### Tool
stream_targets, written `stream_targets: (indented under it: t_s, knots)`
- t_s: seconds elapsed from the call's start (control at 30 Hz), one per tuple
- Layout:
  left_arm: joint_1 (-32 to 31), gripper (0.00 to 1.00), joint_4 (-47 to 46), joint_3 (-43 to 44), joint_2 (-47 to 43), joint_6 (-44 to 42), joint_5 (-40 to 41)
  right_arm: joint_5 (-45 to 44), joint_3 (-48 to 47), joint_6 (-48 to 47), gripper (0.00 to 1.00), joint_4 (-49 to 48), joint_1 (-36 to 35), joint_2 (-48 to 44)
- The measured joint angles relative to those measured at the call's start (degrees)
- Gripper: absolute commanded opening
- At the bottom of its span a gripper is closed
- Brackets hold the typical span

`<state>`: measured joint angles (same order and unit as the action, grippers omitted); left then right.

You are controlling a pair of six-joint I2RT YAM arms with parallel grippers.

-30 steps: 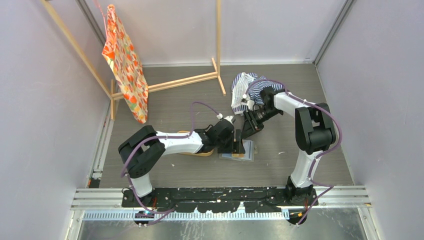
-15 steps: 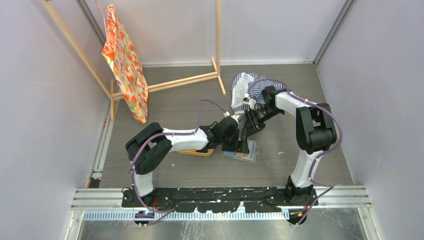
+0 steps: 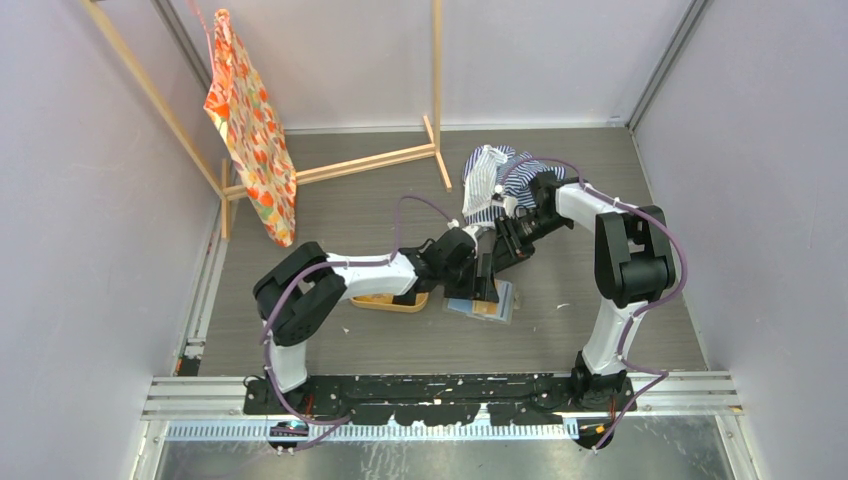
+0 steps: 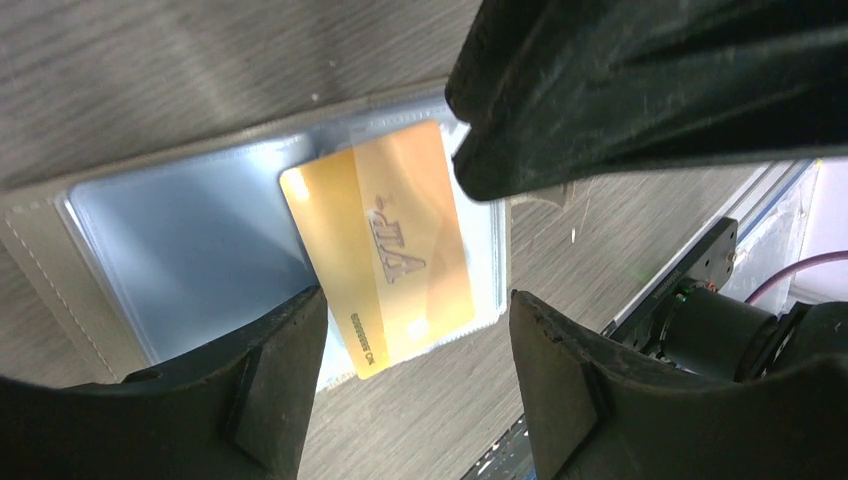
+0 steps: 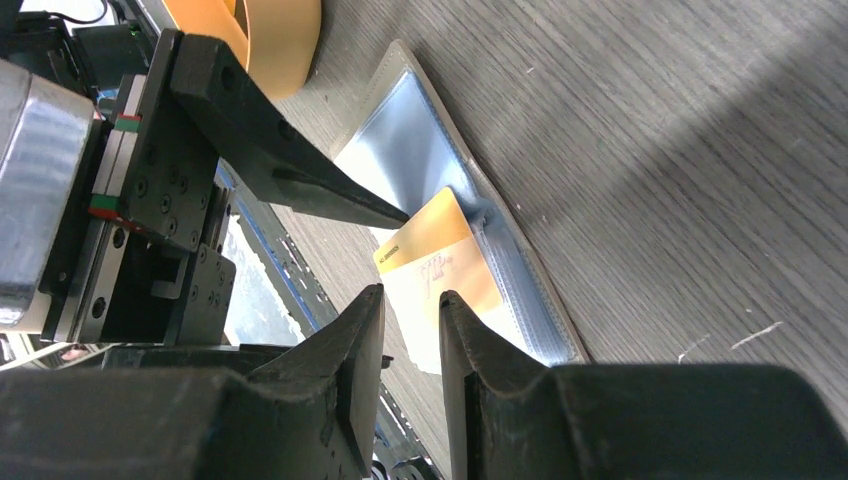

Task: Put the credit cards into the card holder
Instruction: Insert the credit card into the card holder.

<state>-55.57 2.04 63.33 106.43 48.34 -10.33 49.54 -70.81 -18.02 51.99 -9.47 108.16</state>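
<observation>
The card holder (image 3: 505, 300) lies open on the table, its pale blue-grey sleeves up (image 4: 190, 250). An orange-tan credit card (image 4: 385, 255) lies slanted on its right half, partly under the clear sleeve; it also shows in the right wrist view (image 5: 435, 250). My left gripper (image 4: 415, 335) is open and empty, its jaws standing to either side of the card's near end, just above the holder (image 3: 482, 285). My right gripper (image 5: 412, 310) hovers over the same card with its jaws a narrow gap apart and nothing between them (image 3: 498, 258). A black card lies in the orange tray; no white cards are in view.
An oval orange tray (image 3: 395, 300) sits left of the holder under the left arm. A striped cloth (image 3: 490, 180) lies behind the right gripper. A wooden frame (image 3: 380, 160) with a hanging patterned orange bag (image 3: 250, 130) stands at the back left.
My left arm has reached further right and its gripper now sits over the holder beside the right gripper. The right gripper has barely moved.
</observation>
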Motion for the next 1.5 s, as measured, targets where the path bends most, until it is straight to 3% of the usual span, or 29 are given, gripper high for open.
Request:
stream_targets:
  t_s: [0.87,1.13,1.4,1.5]
  knots:
    - [-1.6,0.65,-10.5,1.3,4.4,1.0,-6.5,0.0,0.0,0.0,0.32,0.0,1.1,0.0]
    - [-2.6,0.66,-9.2,3.1,5.4,0.3,-5.2,-0.9,0.0,-0.1,0.32,0.0,1.1,0.0]
    - [-2.5,0.66,-9.0,3.5,5.6,0.3,-2.1,-8.9,0.1,-3.5,0.31,0.5,1.9,-1.7]
    - [-2.5,0.66,-9.6,3.5,5.6,0.5,-2.0,-10.9,0.5,-7.2,0.23,1.7,4.5,-5.7]
